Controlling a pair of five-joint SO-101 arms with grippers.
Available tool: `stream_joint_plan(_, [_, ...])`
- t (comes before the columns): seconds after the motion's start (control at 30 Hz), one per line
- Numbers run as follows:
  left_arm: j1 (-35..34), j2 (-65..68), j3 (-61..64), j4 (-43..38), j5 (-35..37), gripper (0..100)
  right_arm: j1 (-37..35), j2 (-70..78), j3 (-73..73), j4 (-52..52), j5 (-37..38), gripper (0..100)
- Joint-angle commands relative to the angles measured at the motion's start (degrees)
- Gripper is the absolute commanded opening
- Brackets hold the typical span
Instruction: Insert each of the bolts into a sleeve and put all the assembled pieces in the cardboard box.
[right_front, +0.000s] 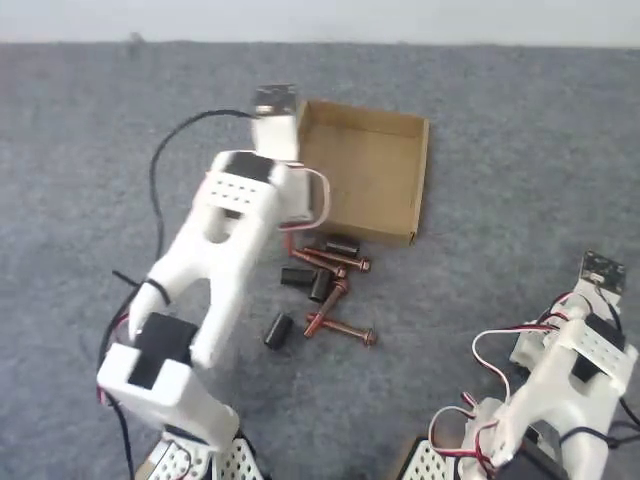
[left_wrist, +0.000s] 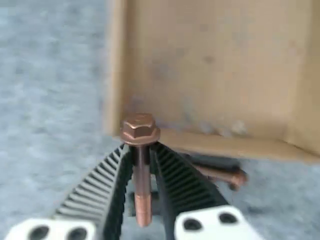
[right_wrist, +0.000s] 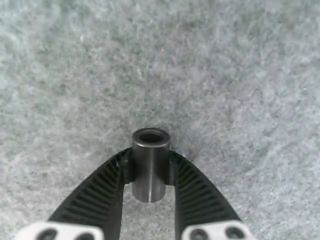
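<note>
A: 2 arms from above — where do they stand?
B: Left arm hangs over the loose bolts and sleeves just beside the box, which has no piece in it yet. Right arm sits well apart.
A: Left wrist?
B: Left claw is clamped tight on 1 bolt by the shank, head past the tips, box wall behind. That grip should keep it straight for mating.
A: Right wrist?
B: Right claw is closed around 1 sleeve, its bore facing outward past the tips — held so, I'd judge, to take a bolt.
</note>
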Motion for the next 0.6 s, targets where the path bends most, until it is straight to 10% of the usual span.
stream_joint_plan(0.0, [-5.8, -4.9, -0.5, -1.5, 0.4, 1, -0.8, -2.2, -0.3, -0.7, 1.3, 0.6])
stream_joint_plan(0.57, [-23.0, -4.9, 14.9, -7.6, 0.0, 1, -1.9, -2.2, -0.3, -0.7, 1.3, 0.6])
